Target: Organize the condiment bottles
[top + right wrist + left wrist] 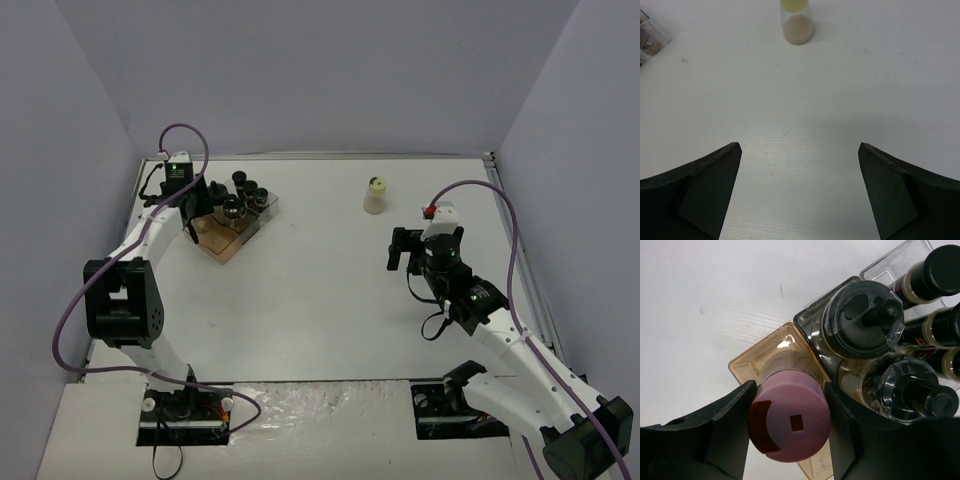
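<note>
Mostly sorted. Counted 5 black-capped jars [862,320] seated in stepped tray [747,362]. Noted left gripper [789,407] clamped on pink-capped jar [790,427] at amber front step; cannot tell whether seated. Found yellow-green-capped jar [375,195] standing alone on table [320,300], well apart from tray. Saw right gripper [800,165] spread wide, empty, facing it. Judged remaining: release 1, fetch 1.

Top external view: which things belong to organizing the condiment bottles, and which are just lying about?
Job: pink-capped jar held in left gripper; five black-capped jars in stepped tray; yellow-green-capped jar alone on table.
Lying about: nothing.
</note>
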